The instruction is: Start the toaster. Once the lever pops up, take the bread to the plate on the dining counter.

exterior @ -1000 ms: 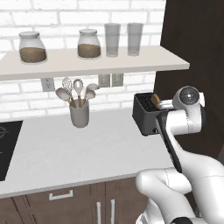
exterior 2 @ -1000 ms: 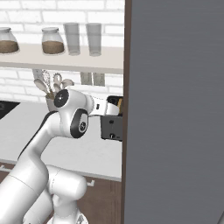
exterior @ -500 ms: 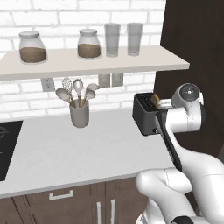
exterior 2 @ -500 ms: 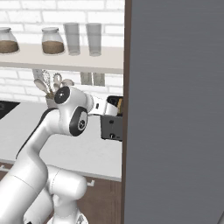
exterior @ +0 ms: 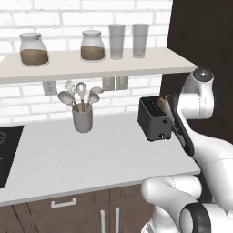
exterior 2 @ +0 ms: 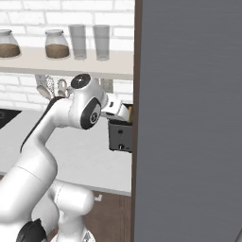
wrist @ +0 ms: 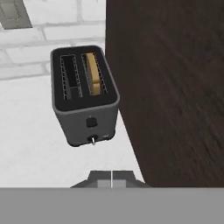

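Note:
The dark grey two-slot toaster (wrist: 85, 103) stands on the white worktop against a dark wood panel, also seen as the toaster (exterior: 154, 121) and the toaster (exterior 2: 120, 136). A tan slice of bread (wrist: 94, 75) sits in its right-hand slot. A small dark lever tab (wrist: 91, 122) shows on the narrow end face that faces me. My gripper (wrist: 111, 178) hovers above and in front of that end face, apart from it, fingers pressed together with nothing between them. In the right base view the white hand (exterior 2: 115, 108) hangs just over the toaster's top.
A tall dark cabinet side (wrist: 170, 87) rises right beside the toaster. A grey utensil crock (exterior: 82, 118) stands to the left on the worktop (exterior: 68, 154). A shelf (exterior: 91, 66) with jars and glasses hangs above. A black cooktop (exterior: 7, 152) lies at the far left.
The arm's upper joint has shifted slightly up and toward the toaster, carrying the hand a little closer over it. Toaster and bread have not moved.

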Controlling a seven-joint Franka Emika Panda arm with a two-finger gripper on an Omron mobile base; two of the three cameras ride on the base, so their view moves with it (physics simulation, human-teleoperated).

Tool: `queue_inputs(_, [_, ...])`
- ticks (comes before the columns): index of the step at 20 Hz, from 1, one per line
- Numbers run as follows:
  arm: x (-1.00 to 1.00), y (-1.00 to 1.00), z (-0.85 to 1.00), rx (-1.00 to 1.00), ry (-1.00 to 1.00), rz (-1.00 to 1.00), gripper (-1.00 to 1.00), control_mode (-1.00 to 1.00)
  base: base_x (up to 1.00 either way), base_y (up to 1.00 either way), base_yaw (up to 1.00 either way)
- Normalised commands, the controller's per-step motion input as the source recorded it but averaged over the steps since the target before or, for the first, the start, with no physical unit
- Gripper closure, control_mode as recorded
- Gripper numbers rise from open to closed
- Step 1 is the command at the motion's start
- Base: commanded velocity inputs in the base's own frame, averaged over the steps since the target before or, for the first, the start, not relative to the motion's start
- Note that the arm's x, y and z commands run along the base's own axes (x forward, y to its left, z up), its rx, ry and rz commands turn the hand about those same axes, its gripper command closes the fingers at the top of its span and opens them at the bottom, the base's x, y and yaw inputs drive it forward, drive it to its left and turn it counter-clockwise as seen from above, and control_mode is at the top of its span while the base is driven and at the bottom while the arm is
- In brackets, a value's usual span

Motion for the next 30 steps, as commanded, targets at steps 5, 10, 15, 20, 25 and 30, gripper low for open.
queue_inputs(5, [0.0,0.0,-0.01,0.01,-0.12,0.01,1.0,-1.0,0.0,0.0,0.0])
queue_inputs(10, [0.08,0.4,-0.02,0.01,-0.07,0.0,-1.0,-1.0,0.0,0.0,0.0])
queue_inputs(15, [0.42,0.08,0.0,0.0,-0.02,0.0,-1.0,-1.0,0.0,0.0,0.0])
queue_inputs(20, [0.42,-0.2,-0.11,0.0,0.0,0.0,-1.0,-1.0,0.0,0.0,0.0])
queue_inputs(25, [0.39,-0.09,-0.04,0.0,0.0,0.0,-1.0,-1.0,0.0,0.0,0.0])
queue_inputs(30, [0.46,0.0,-0.3,0.0,0.0,0.0,-1.0,-1.0,0.0,0.0,0.0])
